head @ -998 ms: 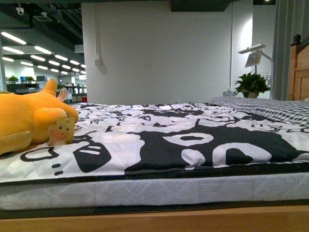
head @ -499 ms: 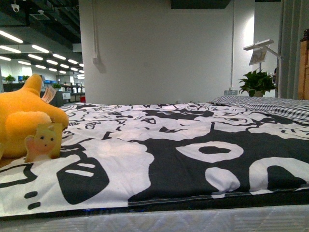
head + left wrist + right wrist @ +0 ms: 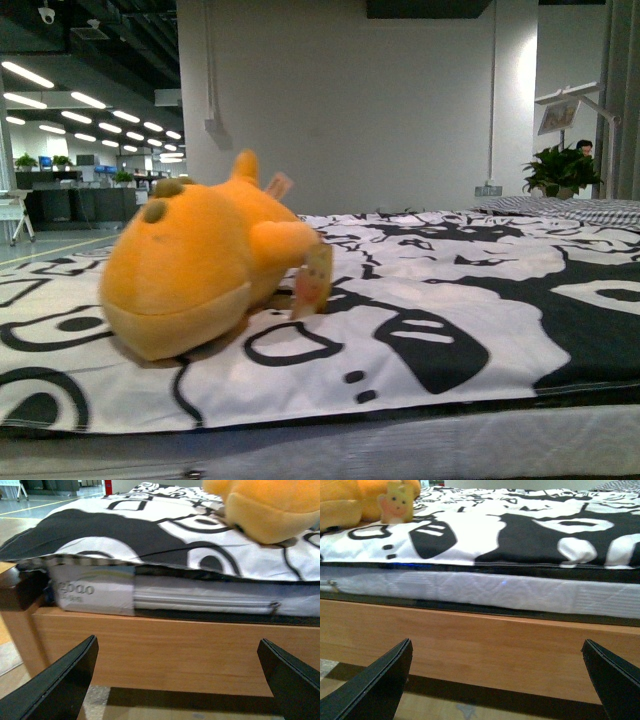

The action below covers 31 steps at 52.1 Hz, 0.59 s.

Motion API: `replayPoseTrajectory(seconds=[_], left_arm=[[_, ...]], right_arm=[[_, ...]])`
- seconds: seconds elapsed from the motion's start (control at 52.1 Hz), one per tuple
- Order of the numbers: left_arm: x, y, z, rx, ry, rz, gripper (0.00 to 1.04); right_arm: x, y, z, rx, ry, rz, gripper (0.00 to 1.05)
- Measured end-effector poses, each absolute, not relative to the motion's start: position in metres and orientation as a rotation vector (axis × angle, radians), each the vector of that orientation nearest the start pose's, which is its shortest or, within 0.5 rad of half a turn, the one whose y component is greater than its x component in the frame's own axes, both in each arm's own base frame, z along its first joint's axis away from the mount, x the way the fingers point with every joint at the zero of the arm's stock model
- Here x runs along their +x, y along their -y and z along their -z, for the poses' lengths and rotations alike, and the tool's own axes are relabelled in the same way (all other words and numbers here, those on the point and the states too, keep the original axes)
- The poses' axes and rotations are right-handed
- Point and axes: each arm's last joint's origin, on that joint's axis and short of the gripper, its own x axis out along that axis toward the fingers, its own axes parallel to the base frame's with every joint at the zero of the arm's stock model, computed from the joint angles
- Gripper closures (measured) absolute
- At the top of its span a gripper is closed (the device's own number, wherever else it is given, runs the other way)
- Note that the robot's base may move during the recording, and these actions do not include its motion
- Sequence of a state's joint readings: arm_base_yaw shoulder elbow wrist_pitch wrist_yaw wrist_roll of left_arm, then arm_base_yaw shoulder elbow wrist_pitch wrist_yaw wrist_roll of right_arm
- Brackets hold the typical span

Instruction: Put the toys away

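The orange-yellow plush toy (image 3: pixel 195 265) lay on the black-and-white bedsheet (image 3: pixel 470 300), left of centre near the front edge, with its tag (image 3: pixel 314 280) at its right. The left gripper (image 3: pixel 177 647) and right gripper (image 3: pixel 497 647) sat low before the wooden bed frame (image 3: pixel 485 630), jaws spread wide, holding nothing.

We can read only one lettering (image 3: pixel 75 587): grey characters spelling "gbao", printed on the white side of the mattress (image 3: pixel 200 597), lower than the plush animal (image 3: pixel 270 505) and just under the bedspread (image 3: pixel 100 530) edge. A smaller line beneath it is too blurred for us to read. The tag (image 3: pixel 395 502) on the plush animal shows a cartoon face, with no words we can make out.
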<state>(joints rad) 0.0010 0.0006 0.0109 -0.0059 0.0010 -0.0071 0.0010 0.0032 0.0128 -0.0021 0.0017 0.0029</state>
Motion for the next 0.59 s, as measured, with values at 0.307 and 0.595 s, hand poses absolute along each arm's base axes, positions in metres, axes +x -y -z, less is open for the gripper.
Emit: replayPoseTrajectory(seconds=[0.307,0.595], left_arm=[[0.097,-0.0001,-0.1667,-0.007,0.006,-0.003,0.06],[0.097,0.0,-0.1667,-0.007,0.006,-0.001,0.06]], right_arm=[[0.0972,-0.0002,-0.1673,0.003,0.007,-0.005,0.0],[0.0999,0.0062,-0.1651,0.136,-0.069,-0.304,0.0]])
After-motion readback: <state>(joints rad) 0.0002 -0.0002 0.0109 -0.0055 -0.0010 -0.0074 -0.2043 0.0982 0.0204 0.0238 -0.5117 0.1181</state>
